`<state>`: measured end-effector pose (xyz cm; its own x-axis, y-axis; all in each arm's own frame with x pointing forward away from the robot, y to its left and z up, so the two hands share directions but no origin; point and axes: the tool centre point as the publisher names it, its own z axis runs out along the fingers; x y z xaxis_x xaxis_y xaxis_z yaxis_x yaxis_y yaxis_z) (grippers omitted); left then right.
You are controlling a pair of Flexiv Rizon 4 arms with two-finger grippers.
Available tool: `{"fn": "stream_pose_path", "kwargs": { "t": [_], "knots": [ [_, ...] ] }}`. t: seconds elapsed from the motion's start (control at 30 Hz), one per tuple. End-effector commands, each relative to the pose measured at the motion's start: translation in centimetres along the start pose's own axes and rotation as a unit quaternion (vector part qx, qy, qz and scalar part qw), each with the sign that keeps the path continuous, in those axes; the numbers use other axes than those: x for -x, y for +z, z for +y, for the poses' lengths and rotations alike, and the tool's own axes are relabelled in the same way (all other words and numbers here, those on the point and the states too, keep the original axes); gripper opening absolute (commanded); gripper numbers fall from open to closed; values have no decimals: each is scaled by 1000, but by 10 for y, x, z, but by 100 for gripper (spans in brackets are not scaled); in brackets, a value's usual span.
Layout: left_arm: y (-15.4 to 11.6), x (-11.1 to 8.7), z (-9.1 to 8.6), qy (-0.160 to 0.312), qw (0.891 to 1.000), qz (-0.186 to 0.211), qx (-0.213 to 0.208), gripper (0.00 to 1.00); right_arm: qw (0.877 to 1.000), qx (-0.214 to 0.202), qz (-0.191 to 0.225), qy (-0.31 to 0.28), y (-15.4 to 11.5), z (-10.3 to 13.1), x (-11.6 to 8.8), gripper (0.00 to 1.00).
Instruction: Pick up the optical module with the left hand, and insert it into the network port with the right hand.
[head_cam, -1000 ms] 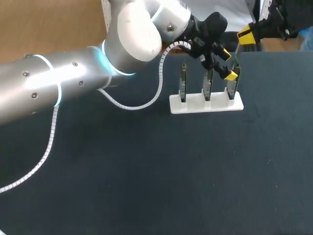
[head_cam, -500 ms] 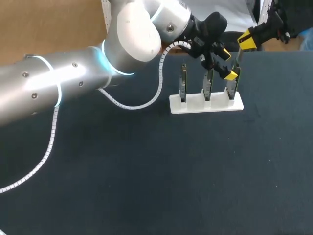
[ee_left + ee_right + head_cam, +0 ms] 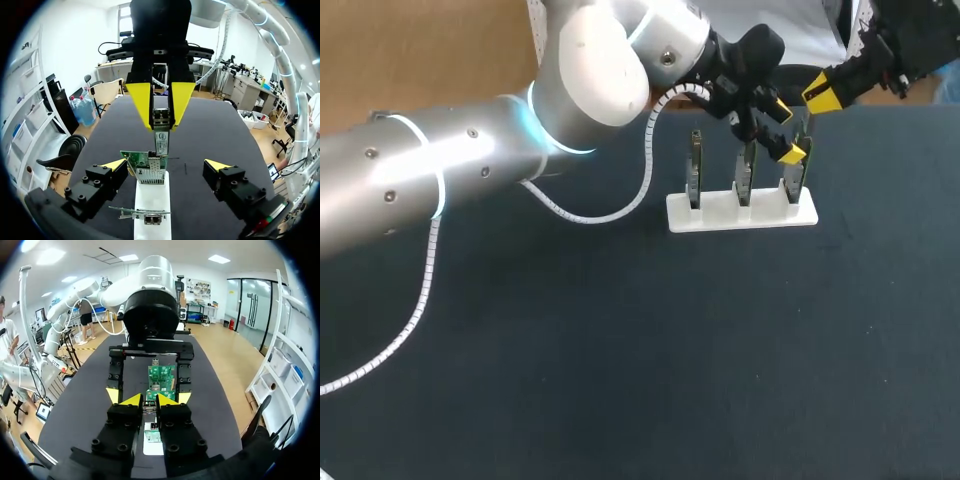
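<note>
Yellow-tipped right tool [image 3: 823, 91] has dipped toward the rack [image 3: 740, 213].

Three network cards [image 3: 745, 170] in a row, upper right of the frame; one white rack [image 3: 740, 213] under them; one optical module [image 3: 161, 142]; two grippers, the left gripper [image 3: 786, 131] and the right gripper [image 3: 161, 112] (four yellow fingertips [image 3: 141, 102] between them).

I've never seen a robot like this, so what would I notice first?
Probably the huge shiny silver left arm that spans the dark table. Next, the bright yellow tips: the right tool pinches a small optical module just above a green circuit board standing in a white rack, with the open left tool on either side of it.
</note>
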<state>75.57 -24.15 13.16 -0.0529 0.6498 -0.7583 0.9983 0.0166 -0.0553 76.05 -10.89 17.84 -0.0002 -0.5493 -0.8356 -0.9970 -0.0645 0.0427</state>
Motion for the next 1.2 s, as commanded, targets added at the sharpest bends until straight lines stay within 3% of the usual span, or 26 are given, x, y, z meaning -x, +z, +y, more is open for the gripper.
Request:
{"fn": "stream_pose_path", "kwargs": {
  "t": [0.03, 1.2],
  "knots": [
    [1, 2, 3, -1, 1000, 3, -2, 100, 1000, 0, 5, -1, 2, -1, -1, 0],
    [1, 2, 3, -1, 1000, 3, -2, 100, 1000, -16, -2, -5, 4, -11, -8, 0]
  ]
}}
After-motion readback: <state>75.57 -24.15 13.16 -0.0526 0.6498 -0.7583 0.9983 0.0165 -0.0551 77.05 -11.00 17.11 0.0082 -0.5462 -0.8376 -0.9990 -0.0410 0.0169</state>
